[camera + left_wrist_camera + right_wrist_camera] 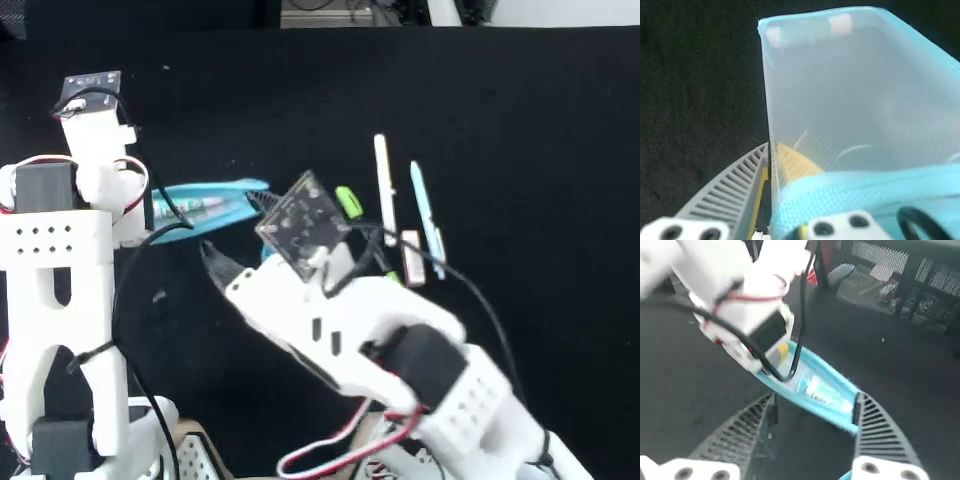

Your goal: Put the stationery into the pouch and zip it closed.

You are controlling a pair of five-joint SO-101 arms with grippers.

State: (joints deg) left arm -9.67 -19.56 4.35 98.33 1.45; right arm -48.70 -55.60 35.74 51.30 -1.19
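The black tabletop [520, 120] covers much of my overhead feed, matte and dark. At the far left the left tool [773, 150] is clamped on the pouch [205, 205]. From its wrist camera I see a grey ribbed finger [735, 192] against the outside of the wall and a yellow part [795, 162] showing through from the other side, with the wall pinched between them. The pouch is translucent and finely ribbed, with a woven teal zipper band along its edge. It sits left of centre, held off the side of the left arm, mouth towards the right arm.

The right tool [815, 399] stands partly open and holds nothing; its two dark ribbed fingers [880, 435] straddle the pouch's mouth, one tip right at the teal rim. Inside the pouch lies a white and teal item [822, 389] with some print on it — too blurred for me to read.

Further right, loose on the tabletop: a green marker [348, 202], a white pen [385, 190], a light blue pen [427, 212] and a small pink and white piece [411, 257] — all close together, well apart from the pouch.
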